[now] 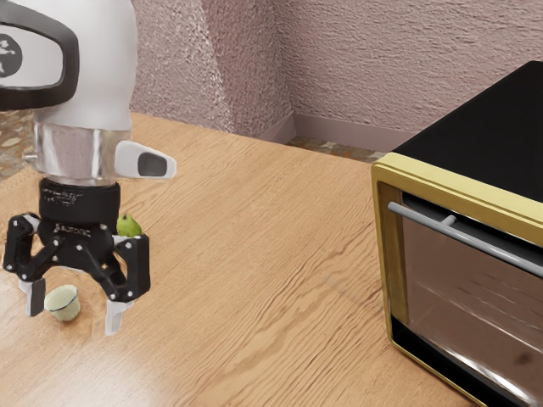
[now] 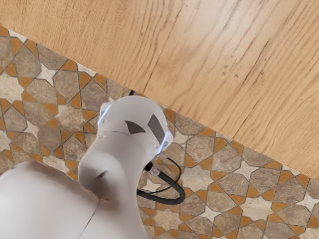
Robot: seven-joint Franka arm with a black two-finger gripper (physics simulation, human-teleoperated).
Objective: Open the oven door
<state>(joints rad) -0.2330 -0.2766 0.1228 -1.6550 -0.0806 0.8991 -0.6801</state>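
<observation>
One gripper [image 1: 73, 317], spread wide, well apart from closed oven door [image 1: 462, 284]

From my station I see rough, pinkish plaster walls [image 1: 365, 59] meeting in a corner beyond the counter [image 1: 246, 254], with a smooth baseboard [image 1: 349, 131] of a similar dusky tone along their foot. The counter is warm, light wood, its grain running in long, wavy brown lines. In my wrist view its straight edge borders the floor [image 2: 256, 206], patterned in grey-brown stone polygons, cream stars and small orange triangles. Light leaves a soft white sheen on the wood towards the exterior view's lower left.
</observation>
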